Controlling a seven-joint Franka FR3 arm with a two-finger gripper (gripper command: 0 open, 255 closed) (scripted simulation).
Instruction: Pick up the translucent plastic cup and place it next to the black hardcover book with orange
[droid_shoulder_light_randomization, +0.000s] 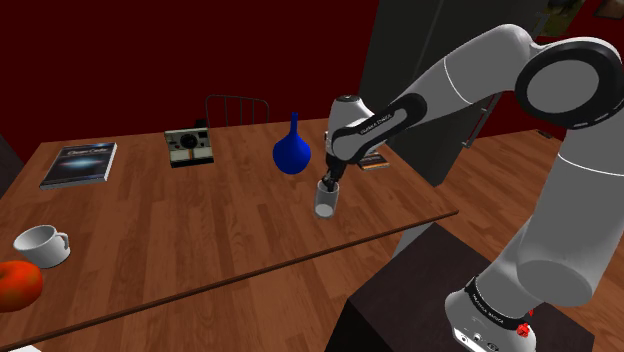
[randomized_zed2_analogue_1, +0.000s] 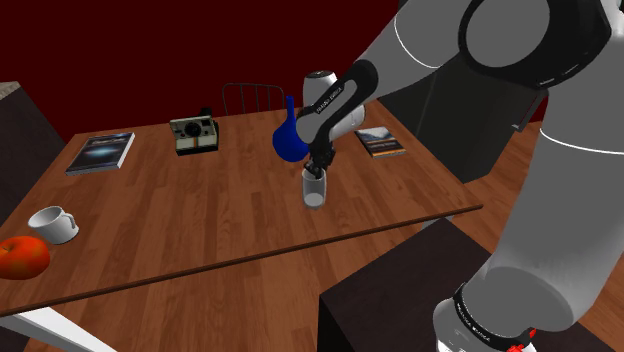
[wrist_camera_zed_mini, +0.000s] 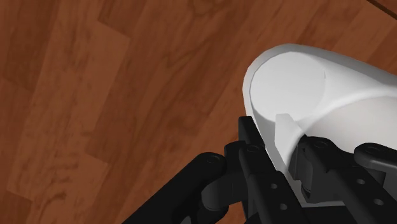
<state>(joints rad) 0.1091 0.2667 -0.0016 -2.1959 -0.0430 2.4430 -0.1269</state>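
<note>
A whitish translucent cup (droid_shoulder_light_randomization: 327, 200) stands upright at the near middle of the wooden table (droid_shoulder_light_randomization: 200, 230), and whether it touches the wood I cannot tell. My black gripper (droid_shoulder_light_randomization: 330, 182) comes down on it from above and is shut on its rim. In the wrist view the cup (wrist_camera_zed_mini: 312, 89) has one finger inside its wall and one outside, with my gripper (wrist_camera_zed_mini: 280, 149) pinching that wall. The dark book with orange (randomized_zed2_analogue_1: 381, 142) lies flat behind the arm, toward the second exterior view's right of the cup (randomized_zed2_analogue_1: 314, 188) and my gripper (randomized_zed2_analogue_1: 316, 168).
A blue vase (droid_shoulder_light_randomization: 292, 152) stands just behind the cup. Further along the shoulder view's left are a instant camera (droid_shoulder_light_randomization: 188, 146), a second dark book (droid_shoulder_light_randomization: 80, 163), a white mug (droid_shoulder_light_randomization: 40, 245) and a red-orange fruit (droid_shoulder_light_randomization: 18, 285). A chair back (droid_shoulder_light_randomization: 238, 107) rises behind the table.
</note>
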